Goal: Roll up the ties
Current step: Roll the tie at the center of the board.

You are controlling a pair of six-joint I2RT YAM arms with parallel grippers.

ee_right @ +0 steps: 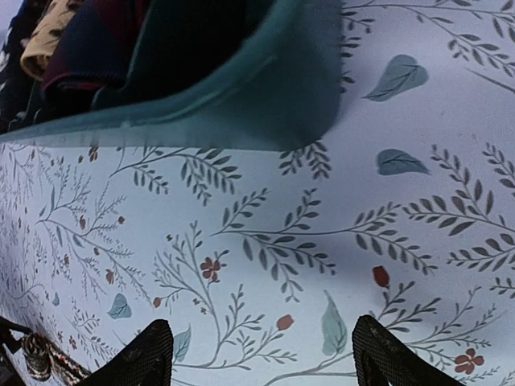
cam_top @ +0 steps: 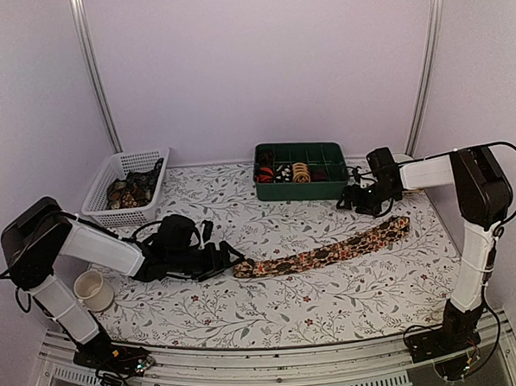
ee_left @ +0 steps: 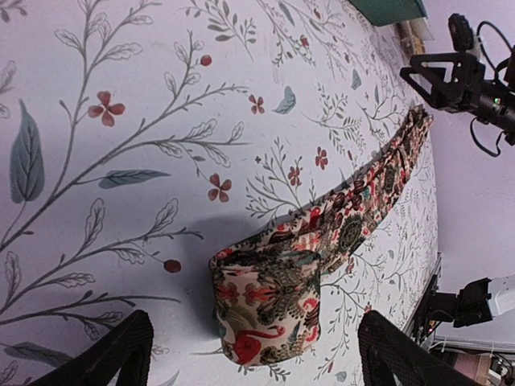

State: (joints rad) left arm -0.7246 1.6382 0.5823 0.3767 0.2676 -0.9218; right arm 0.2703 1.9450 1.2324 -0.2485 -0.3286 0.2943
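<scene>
Left gripper (ee_left: pixel 256 326) stands wide open, its fingers (ee_left: pixel 113 358) either side of the folded end of the floral tie (ee_left: pixel 354 217) without touching it. The left wrist view shows that fold; the top view gives only a flat strip running right towards the right gripper (ee_right: pixel 261 330). That one gapes too, holding nothing, over the printed cloth (ee_right: pixel 265 241) just beside the green tray (cam_top: pixel 301 190). The tray holds rolled ties (cam_top: pixel 283 172) in red, black-and-white and tan. The white basket (cam_top: pixel 101 211) holds a dark heap of fabric (cam_top: pixel 133 189).
</scene>
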